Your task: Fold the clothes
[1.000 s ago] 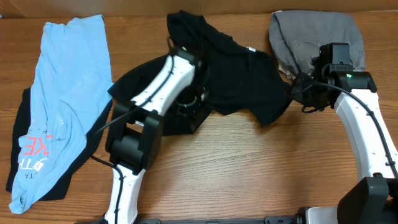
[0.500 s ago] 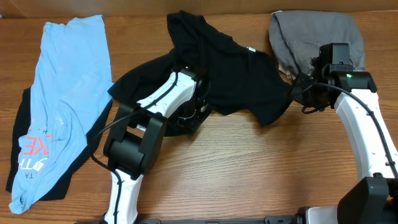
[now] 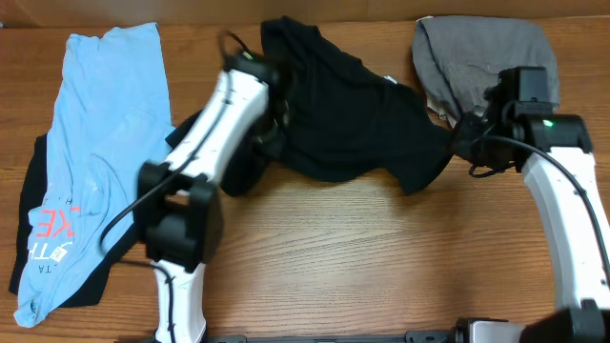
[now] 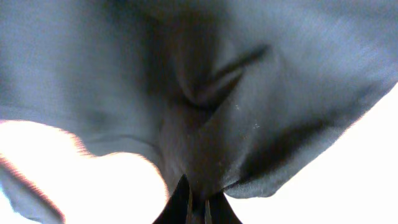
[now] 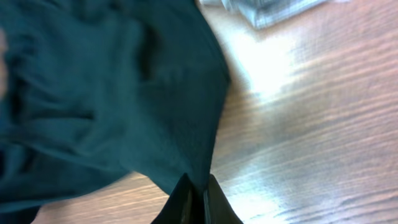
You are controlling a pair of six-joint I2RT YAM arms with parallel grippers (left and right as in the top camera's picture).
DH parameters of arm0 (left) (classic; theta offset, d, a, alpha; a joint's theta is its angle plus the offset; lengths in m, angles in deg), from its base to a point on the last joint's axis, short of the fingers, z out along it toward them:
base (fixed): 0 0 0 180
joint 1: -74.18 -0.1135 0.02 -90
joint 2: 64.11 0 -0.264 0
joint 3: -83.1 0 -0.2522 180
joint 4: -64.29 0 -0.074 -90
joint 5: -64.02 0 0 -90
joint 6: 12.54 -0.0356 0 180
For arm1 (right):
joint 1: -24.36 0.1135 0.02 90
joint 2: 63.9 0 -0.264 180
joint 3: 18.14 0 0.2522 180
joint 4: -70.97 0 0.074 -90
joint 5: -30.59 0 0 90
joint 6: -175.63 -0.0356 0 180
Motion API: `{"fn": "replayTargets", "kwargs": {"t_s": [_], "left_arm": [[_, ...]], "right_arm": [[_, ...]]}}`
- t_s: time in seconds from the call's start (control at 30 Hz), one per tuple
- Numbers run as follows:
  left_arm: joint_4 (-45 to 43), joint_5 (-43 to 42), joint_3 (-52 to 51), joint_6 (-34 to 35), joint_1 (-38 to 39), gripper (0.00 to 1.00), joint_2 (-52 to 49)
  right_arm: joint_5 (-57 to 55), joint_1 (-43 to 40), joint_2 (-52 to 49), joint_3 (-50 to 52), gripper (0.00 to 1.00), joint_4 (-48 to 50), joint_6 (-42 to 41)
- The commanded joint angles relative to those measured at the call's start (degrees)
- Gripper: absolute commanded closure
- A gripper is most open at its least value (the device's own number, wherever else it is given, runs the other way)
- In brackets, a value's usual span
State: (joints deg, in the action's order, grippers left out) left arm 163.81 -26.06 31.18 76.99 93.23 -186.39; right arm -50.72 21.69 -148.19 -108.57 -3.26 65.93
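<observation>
The plain black garment (image 3: pixel 353 124) lies bunched across the middle back of the table, its small white tag (image 3: pixel 389 79) near the top right. My left gripper (image 3: pixel 274 112) is at its left side, shut on a fold of the black cloth. In the left wrist view the cloth (image 4: pixel 249 93) fills the upper part of the frame and runs down between the closed fingers of the left gripper (image 4: pixel 198 202). My right gripper (image 3: pixel 461 143) holds the garment's right edge. In the right wrist view the right gripper (image 5: pixel 199 194) is shut on the hem of the dark cloth (image 5: pixel 112 93), well above the wood.
A light blue garment with red lettering (image 3: pixel 105 133) lies at the far left over another black one (image 3: pixel 91 281). A grey garment (image 3: pixel 486 52) sits at the back right, behind my right arm. Bare wooden table (image 3: pixel 362 257) lies in front.
My left gripper has shut on the black garment, and the arm has swung back and to the left, drawing the cloth's left side with it. The right arm has hardly moved.
</observation>
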Motion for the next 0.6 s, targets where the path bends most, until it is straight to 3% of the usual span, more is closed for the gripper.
{"fn": "replayTargets", "kwargs": {"t_s": [0.0,0.27,0.57], "left_arm": [[0.70,0.74,9.97,0.85,-2.71,0.96,10.12],[-1.05,5.09,16.00,0.66,-5.84,0.96,18.53],[-1.62,5.16,16.17,0.66,-6.71,0.96,20.00]], "right_arm": [[0.44,-0.35,4.72,-2.71,0.96,-0.07,-1.01],[2.12,-0.35,8.63,-2.78,0.96,-0.87,-1.51],[1.29,-0.35,16.26,-6.71,0.96,-8.33,-0.63]]}}
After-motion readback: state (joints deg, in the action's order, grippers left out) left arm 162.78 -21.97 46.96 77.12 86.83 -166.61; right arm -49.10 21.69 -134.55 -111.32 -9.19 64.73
